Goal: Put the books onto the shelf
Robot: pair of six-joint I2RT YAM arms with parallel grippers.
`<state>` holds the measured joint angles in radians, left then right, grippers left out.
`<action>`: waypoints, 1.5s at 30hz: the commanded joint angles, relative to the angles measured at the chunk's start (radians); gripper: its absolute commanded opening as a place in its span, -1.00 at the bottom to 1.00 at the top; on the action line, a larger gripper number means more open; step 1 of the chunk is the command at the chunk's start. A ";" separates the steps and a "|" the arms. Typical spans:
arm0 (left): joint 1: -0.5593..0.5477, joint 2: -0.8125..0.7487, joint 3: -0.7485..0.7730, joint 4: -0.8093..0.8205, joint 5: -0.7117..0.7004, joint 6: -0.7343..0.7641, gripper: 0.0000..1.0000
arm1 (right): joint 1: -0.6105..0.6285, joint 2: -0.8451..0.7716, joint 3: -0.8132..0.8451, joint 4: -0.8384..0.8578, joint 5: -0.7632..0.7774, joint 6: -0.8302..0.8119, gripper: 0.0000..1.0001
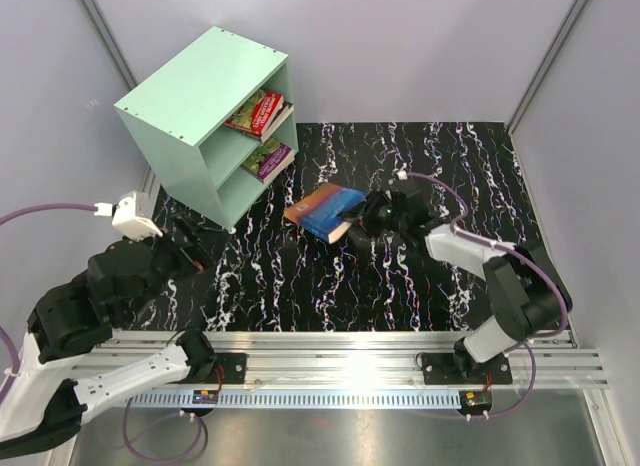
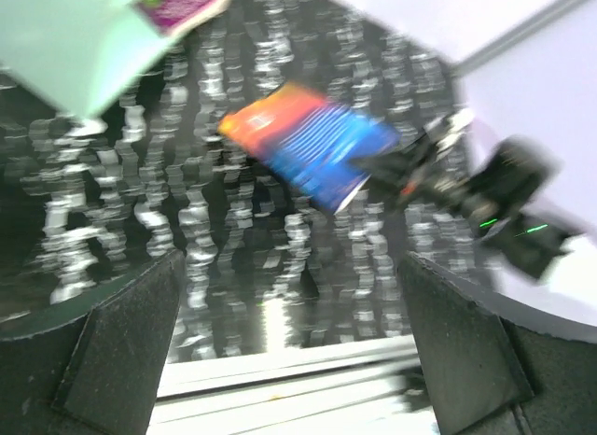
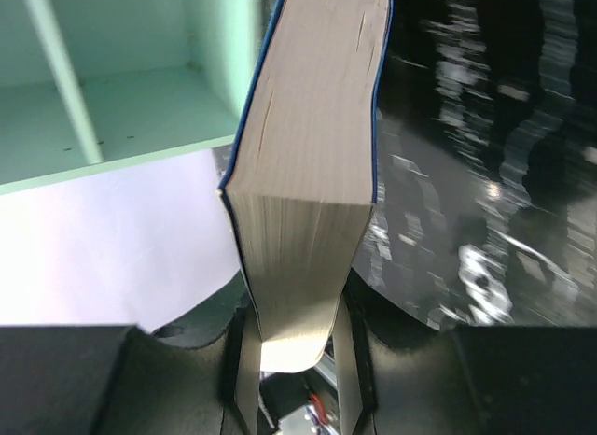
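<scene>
At the far left of the black marbled table (image 1: 430,276), you have the mint-green shelf (image 1: 195,91) standing upright. It is turned at an angle, so its two open compartments face the middle of the table. The red book (image 1: 262,113) lies flat in the upper compartment and pokes out past the front edge. The purple-and-green book (image 1: 267,158) lies flat in the lower one and also sticks out a little.

The blue book (image 1: 325,212) sits near the shelf's open side, apart from it, tilted with its orange edge toward the shelf. Your right gripper (image 1: 362,218) is clamped on the end of this book farthest from the shelf. In the right wrist view the two fingers (image 3: 244,365) press on either cover, with the pale page block between them and the shelf beyond.

Your left gripper (image 1: 188,248) hangs near the shelf's near corner with its jaws spread wide and nothing between them. Its wrist view is blurred, but the two dark fingers (image 2: 112,342) stand well apart there.
</scene>
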<state>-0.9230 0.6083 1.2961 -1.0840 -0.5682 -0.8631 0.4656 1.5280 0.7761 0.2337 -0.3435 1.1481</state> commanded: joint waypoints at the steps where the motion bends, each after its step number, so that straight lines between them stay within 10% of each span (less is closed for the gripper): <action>1: 0.001 0.039 0.019 -0.161 -0.100 0.076 0.97 | 0.030 0.052 0.196 0.191 -0.034 -0.014 -1.00; 28: 0.003 -0.028 -0.155 -0.068 -0.214 0.319 0.98 | 0.067 0.899 1.314 -0.079 0.023 -0.036 -1.00; 45: 0.004 -0.033 -0.268 0.015 -0.191 0.360 0.97 | 0.088 1.178 1.611 -0.203 0.205 0.065 -1.00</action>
<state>-0.9226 0.5758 1.0351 -1.1301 -0.7555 -0.5312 0.5472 2.7140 2.3119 0.0021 -0.3069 1.1622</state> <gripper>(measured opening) 0.985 0.359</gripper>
